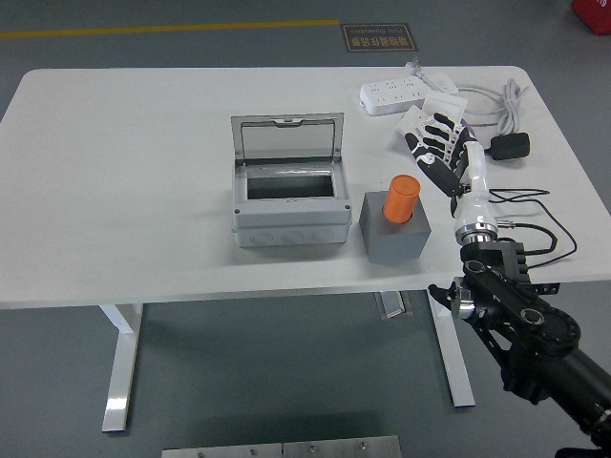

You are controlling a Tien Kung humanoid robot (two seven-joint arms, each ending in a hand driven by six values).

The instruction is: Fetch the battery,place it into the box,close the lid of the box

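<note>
Head view: robot hand (441, 143) spread open, empty, just beside the orange battery (402, 198).

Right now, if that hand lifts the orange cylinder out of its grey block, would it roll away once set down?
Probably, if laid on its side: the orange battery looks round and smooth. It stands upright in the grey block, so it should lift straight out. Its plain surface may slip in the right hand, whose fingers are spread beside it.

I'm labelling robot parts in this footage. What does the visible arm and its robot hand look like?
Only the right arm shows: a chunky black jointed arm with a silver wrist ring, then a white forearm section. Its robot hand has a white shell with black finger segments.
</note>
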